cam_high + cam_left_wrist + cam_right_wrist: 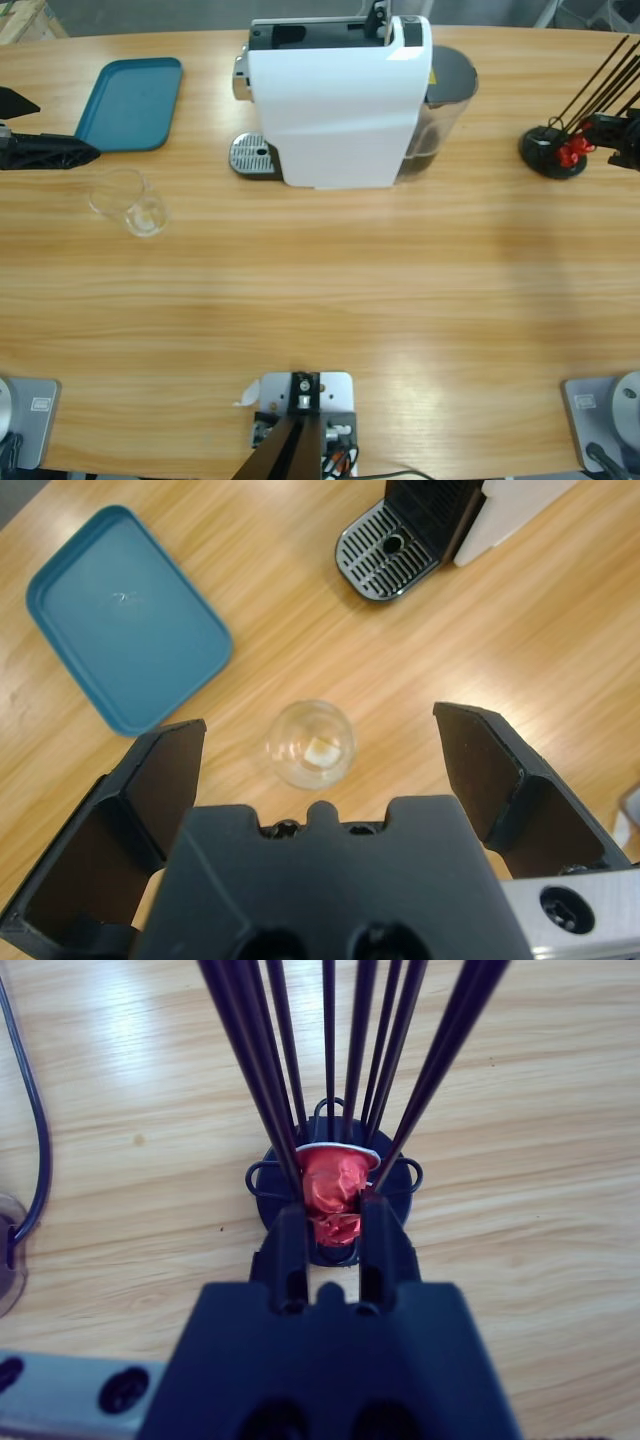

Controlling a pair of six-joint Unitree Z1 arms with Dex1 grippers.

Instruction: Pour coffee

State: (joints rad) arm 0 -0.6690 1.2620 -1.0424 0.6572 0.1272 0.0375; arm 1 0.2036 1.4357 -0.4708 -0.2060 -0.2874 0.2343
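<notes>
Glass [128,201], clear, empty and upright at eight o'clock of the coffee machine [335,100], looks light, slick and breakable, best held around its wall; left gripper [318,755] hovers above it spread wide, right gripper [328,1235] is clamped on a red capsule [335,1195].

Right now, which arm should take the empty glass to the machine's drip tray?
Left, probably. Its pincer hangs open right above the glass, with the drip tray close by. The right pincer is at the far end of the table, closed on a red capsule in the wire holder.
</notes>
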